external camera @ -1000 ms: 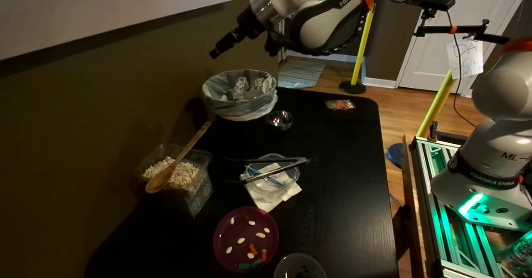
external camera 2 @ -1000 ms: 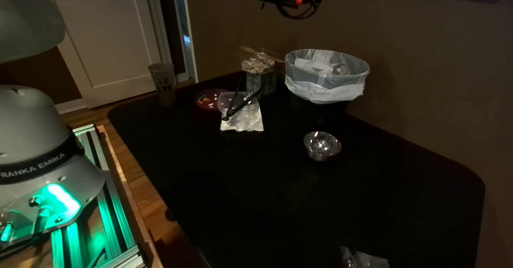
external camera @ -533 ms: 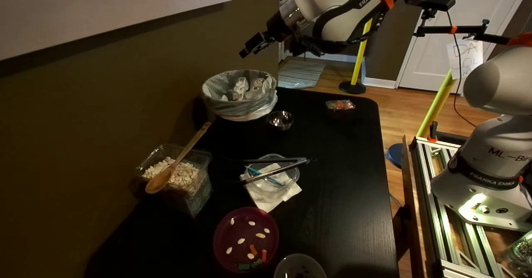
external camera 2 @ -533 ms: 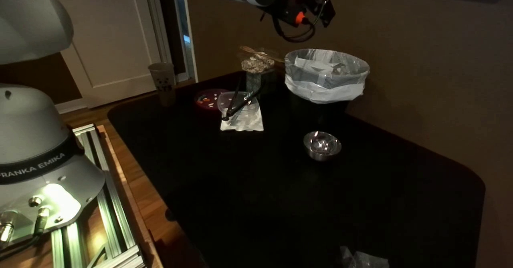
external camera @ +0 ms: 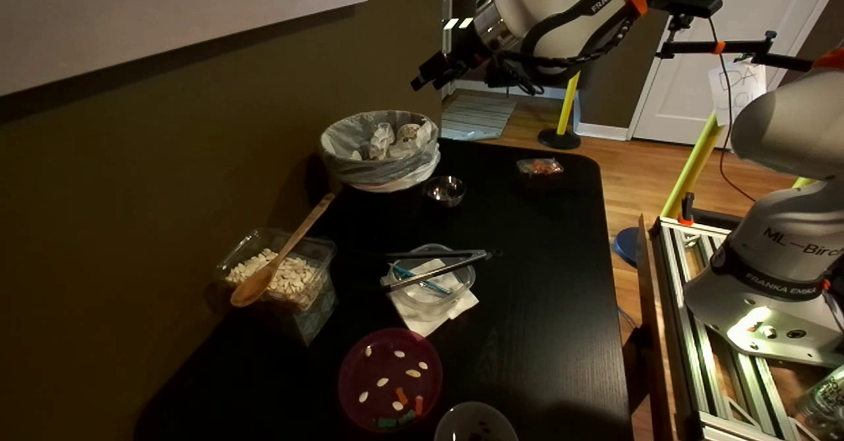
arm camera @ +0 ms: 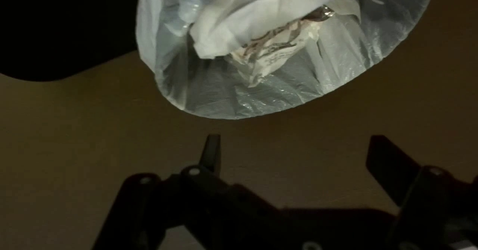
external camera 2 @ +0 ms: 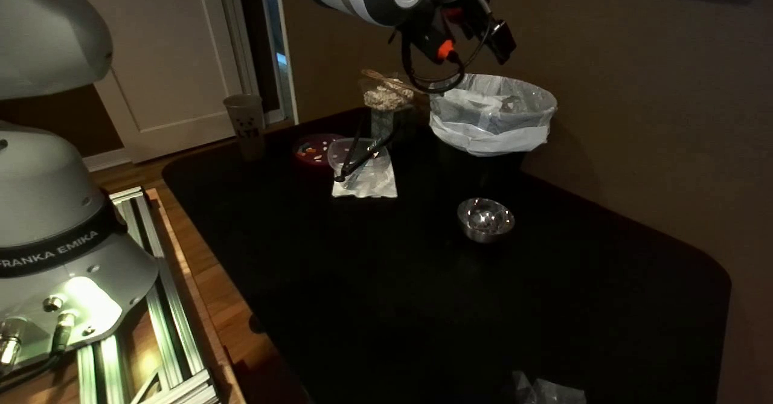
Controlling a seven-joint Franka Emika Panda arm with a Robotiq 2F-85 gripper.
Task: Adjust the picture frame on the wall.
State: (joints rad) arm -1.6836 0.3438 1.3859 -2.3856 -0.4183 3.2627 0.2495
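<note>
Near the plastic-lined bin (external camera: 386, 173), higher than its rim, I hold my gripper (arm camera: 295, 145) with its fingers (arm camera: 212, 153) spread wide toward the olive-brown wall (external camera: 165, 164), where the pale picture frame (external camera: 145, 16) hangs well apart from me, partly visible in both exterior views.

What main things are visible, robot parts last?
Wall: 1, olive-brown, background
Picture frame: 1, whitish, on wall
Table: 1, black, foreground
Lined bin: 1, black, table
Bowl: 1, silver, near bin
Packet: 1, transparent, table
Tub: 1, transparent, near wall
Spoon: 1, tan, across tub
Napkin: 1, white, table
Container: 1, transparent, on napkin
Tongs: 1, black-silver, across container
Plate: 1, maroon, table
Cup: 1, greyish, table
Posts: 2+, yellow, background
Arm: 1, white, beside table
Gripper: 1, black, above table
</note>
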